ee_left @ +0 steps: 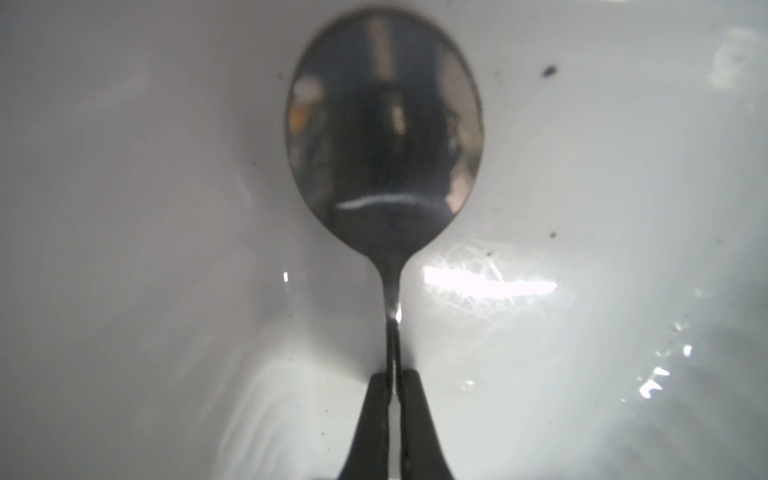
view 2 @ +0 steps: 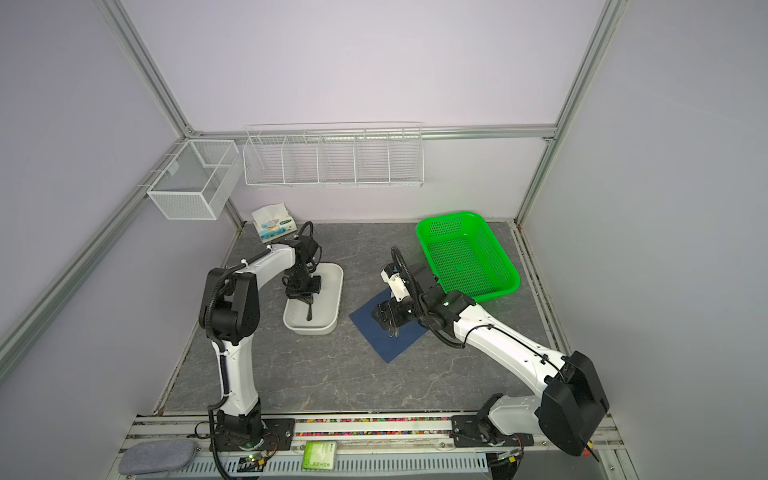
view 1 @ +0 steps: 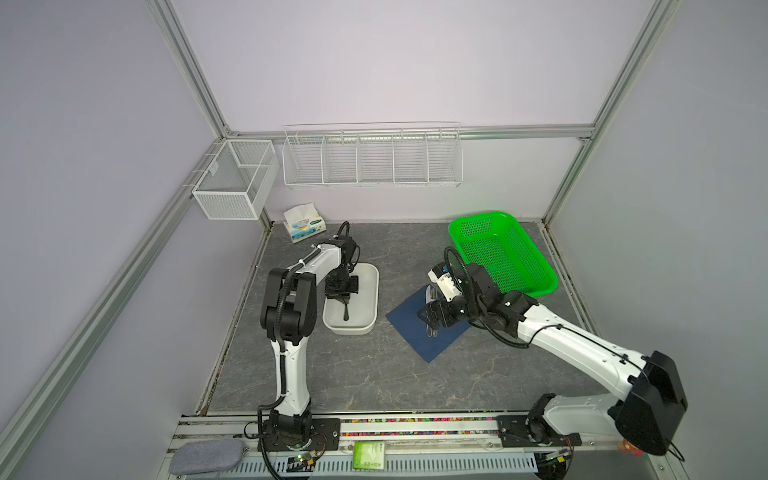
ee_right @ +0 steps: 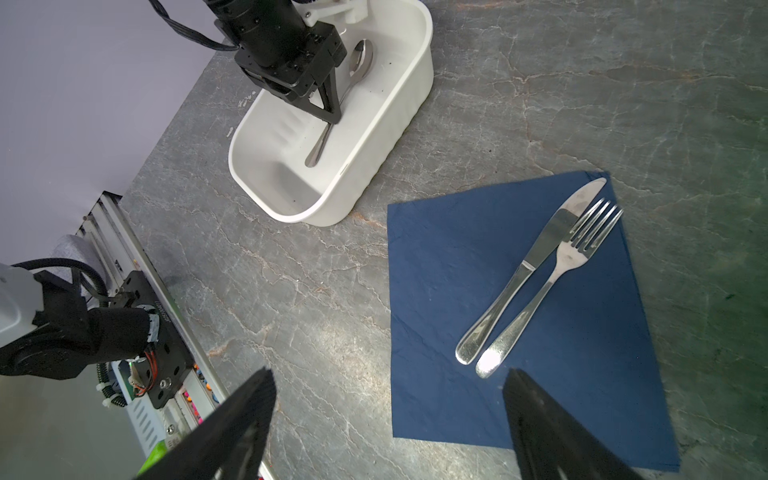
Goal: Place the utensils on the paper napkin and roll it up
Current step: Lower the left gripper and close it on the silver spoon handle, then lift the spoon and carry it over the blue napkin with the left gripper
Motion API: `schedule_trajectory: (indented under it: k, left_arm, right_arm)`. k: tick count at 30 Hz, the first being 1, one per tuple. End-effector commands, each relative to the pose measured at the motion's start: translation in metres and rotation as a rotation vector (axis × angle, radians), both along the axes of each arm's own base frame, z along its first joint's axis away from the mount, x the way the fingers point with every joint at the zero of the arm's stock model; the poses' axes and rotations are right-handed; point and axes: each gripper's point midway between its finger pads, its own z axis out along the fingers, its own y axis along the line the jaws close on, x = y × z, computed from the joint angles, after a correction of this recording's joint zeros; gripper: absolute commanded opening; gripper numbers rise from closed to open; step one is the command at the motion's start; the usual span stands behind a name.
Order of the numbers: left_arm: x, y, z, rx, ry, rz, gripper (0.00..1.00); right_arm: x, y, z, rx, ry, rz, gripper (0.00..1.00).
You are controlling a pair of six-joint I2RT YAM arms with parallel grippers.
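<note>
Pinching the slim neck of the spoon [ee_left: 384,124], the left gripper [ee_left: 394,376] has its fingers clenched tight on the metal, low inside the white tub [ee_right: 415,95]. Whether the spoon has left the tub's floor or rests on it cannot be told; its bowl and handle both lie within the tub's walls.

The knife [ee_right: 536,257] and fork [ee_right: 569,257] lie side by side on the paper napkin [ee_right: 449,291], their handle ends almost touching, set toward one edge of the sheet. The napkin lies flat and unrolled on the grey table [view 1: 374,374], between the tub and the green basket [view 1: 503,257].

The right gripper [ee_right: 388,376] hangs just above the napkin near those handle ends, fingers spread wide and grasping nothing.

By this showing, two of the three utensils are placed. The spoon is gripped but not yet carried across, and the rolling has not begun, so the task looks roughly half done at best, with the fiddlier part ahead.
</note>
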Motion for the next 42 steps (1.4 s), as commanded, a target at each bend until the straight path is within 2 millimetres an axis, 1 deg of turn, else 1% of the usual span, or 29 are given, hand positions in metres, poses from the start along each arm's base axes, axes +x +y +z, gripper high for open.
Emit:
schedule_trajectory:
  k: [1,6,15,23,32,35,37,42]
  left_arm:
    - [-0.001,0.0,0.026,-0.016,-0.031,0.001,0.03]
    - [-0.003,-0.002,0.033,-0.017,-0.036,-0.002,0.02]
    - [-0.006,-0.014,0.04,-0.016,-0.04,-0.022,0.03]
    - [-0.001,-0.022,0.065,-0.015,-0.089,-0.033,0.03]
    - [0.0,-0.035,0.088,-0.008,-0.115,-0.068,0.03]
    - [-0.001,-0.043,0.098,-0.022,-0.129,-0.076,0.03]
    - [-0.002,-0.052,0.106,-0.044,-0.143,-0.085,0.03]
    - [-0.007,-0.078,0.119,-0.091,-0.165,-0.115,0.04]
  right_arm:
    - [-0.003,-0.001,0.01,0.002,-0.033,0.012,0.89]
    - [-0.003,-0.002,0.009,0.003,-0.031,0.009,0.89]
    - [-0.003,-0.002,0.009,0.002,-0.033,0.006,0.89]
    - [-0.002,-0.003,0.01,0.001,-0.04,0.0,0.89]
    - [-0.001,-0.007,0.011,-0.002,-0.051,-0.02,0.89]
    - [0.0,-0.011,0.011,-0.011,-0.063,-0.038,0.89]
    - [0.003,-0.015,0.013,-0.017,-0.079,-0.061,0.89]
    - [0.012,-0.034,0.018,-0.039,-0.125,-0.172,0.89]
